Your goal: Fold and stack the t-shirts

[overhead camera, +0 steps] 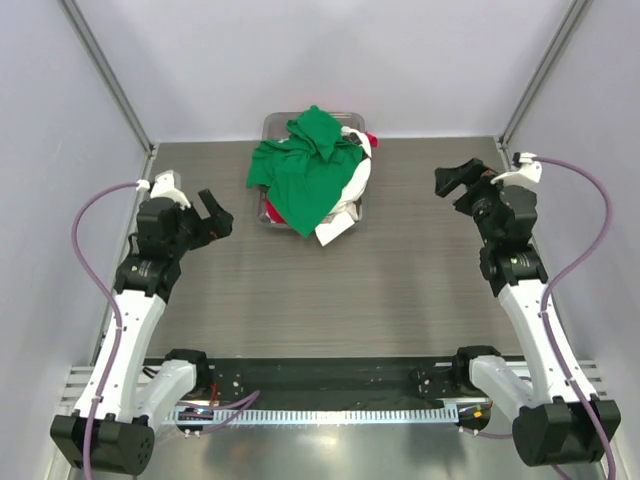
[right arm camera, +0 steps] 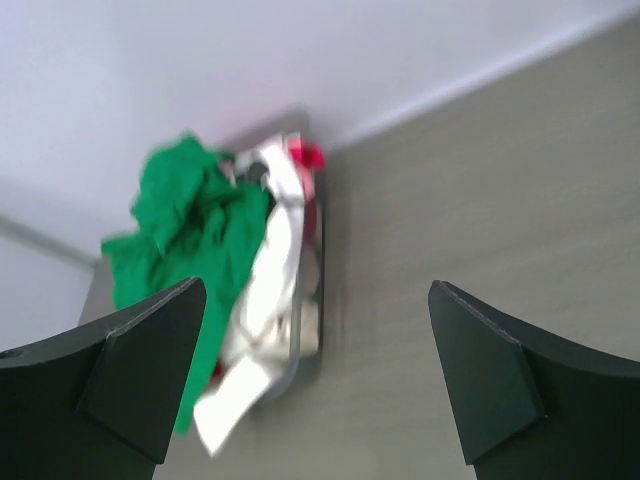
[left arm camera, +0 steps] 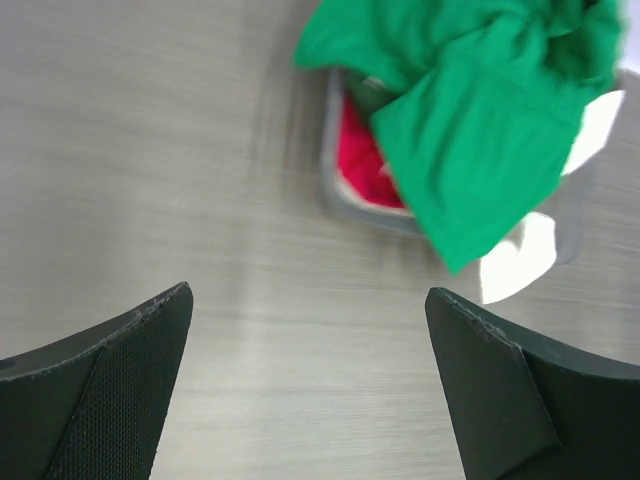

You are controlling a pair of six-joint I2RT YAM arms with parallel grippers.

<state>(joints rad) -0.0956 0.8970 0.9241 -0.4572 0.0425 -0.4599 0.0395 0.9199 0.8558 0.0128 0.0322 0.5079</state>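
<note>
1. Zero shirts were folded yet; the black left gripper (overhead camera: 214, 214) hovered by the left edge of the grey desk (overhead camera: 330, 300), spread and empty.
2. A crumpled bright-green cloth t-shirt (overhead camera: 305, 170) topped the clear plastic bin (overhead camera: 272, 124) at the far edge.
3. The black right gripper (overhead camera: 455, 181) was spread too; the next move probably called for lifting that t-shirt out.

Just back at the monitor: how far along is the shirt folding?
Done: nothing; no folded shirt lies on the table. In hand: nothing; left gripper and right gripper are open and empty. Remaining: everything; the green t-shirt, white shirt and red shirt sit crumpled in and over the clear bin.
</note>
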